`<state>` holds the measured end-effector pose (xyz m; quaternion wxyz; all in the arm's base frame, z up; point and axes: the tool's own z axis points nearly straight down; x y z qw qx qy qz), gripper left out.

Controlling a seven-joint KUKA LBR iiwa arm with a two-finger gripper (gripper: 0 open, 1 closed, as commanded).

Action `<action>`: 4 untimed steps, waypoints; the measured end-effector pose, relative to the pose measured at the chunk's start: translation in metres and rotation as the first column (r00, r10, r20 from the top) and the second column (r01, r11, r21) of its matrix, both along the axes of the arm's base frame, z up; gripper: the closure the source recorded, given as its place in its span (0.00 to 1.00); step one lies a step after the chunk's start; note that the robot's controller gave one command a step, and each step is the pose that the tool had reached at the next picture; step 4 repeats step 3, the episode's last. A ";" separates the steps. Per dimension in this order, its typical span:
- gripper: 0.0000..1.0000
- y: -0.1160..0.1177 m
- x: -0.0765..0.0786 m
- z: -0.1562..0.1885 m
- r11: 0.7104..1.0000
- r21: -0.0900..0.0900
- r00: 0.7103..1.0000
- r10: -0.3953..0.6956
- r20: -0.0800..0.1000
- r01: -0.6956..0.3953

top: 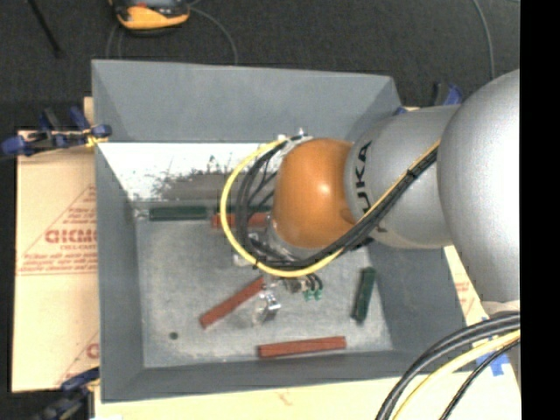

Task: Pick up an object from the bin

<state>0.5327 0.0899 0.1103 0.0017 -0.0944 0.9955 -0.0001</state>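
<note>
Grey metal walls are seen around the bin (121, 261), its speckled floor lying at mid-frame. The gripper (267, 303) is set low at the centre, beneath the orange wrist cover (311, 195), at the upper right end of a red-brown stick (229, 306) laid diagonally. Whether it is open or closed cannot be told. A red-brown bar (302, 348) is seen at lower centre, a dark green bar (362, 294) at right, and a second green bar (179, 212) by the back wall.

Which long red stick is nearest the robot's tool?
The slanted red stick in the middle of the bin: its upper end lies right by the tool. The level red stick lies apart, lower in the view.
</note>
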 end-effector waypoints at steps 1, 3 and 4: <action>0.00 0.013 0.020 -0.034 0.986 -0.001 0.986 0.169 0.000 -0.169; 1.00 0.014 0.026 -0.032 0.992 -0.003 0.992 0.126 -0.018 -0.126; 1.00 0.014 0.026 -0.032 0.992 -0.003 0.992 0.126 -0.018 -0.126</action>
